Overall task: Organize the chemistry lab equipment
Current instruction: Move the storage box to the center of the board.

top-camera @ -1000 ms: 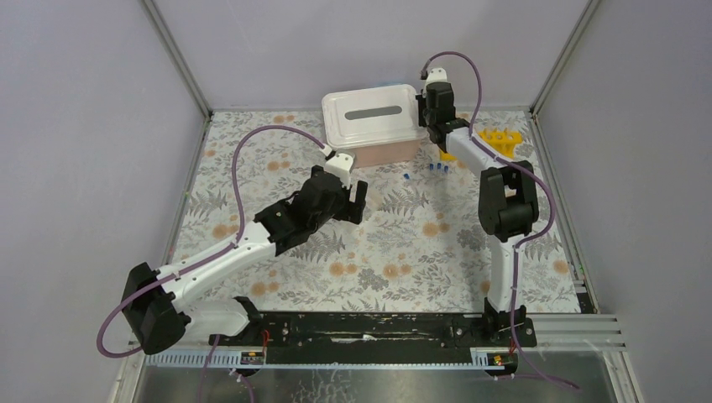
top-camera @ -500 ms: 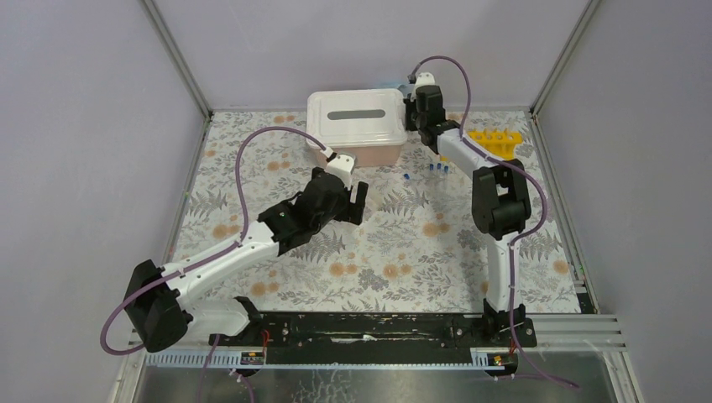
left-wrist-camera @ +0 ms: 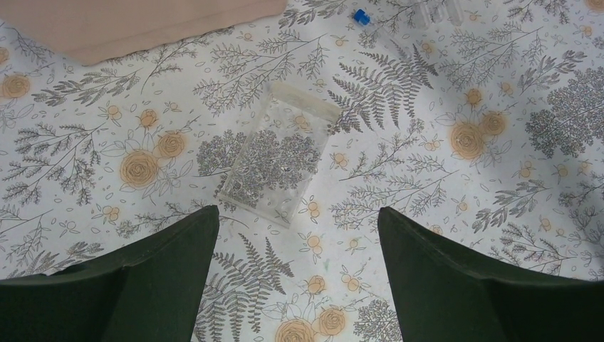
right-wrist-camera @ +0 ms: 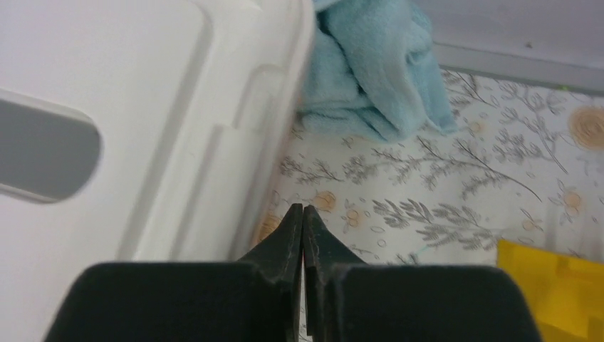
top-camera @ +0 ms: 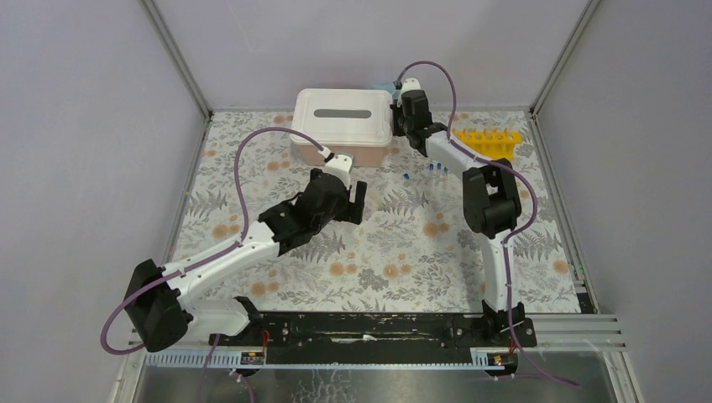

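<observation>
From above, the left claw (top-camera: 357,201) hangs spread wide over the middle of the flowered tablecloth (top-camera: 252,151). The right claw (top-camera: 395,130) reaches to the far end, against the right side of the white-lidded box (top-camera: 344,113). The yellow test-tube rack (top-camera: 489,140) lies at the far right, and the blue-capped tubes (top-camera: 437,169) lie loose on the cloth between rack and box.

The left wrist camera shows the spread fingers straddling nothing, with a clear flat rectangle (left-wrist-camera: 274,164) lying just ahead of them; bag or lid, I cannot tell.

The right wrist camera shows the fingers pressed together, empty, beside the box's edge, a blue cloth (right-wrist-camera: 370,71) bunched behind.

The rack looks light and stiff, best pinched across one long wall. The tubes look tiny, smooth and apt to roll, so a grip across the body just under the cap seems safest.
</observation>
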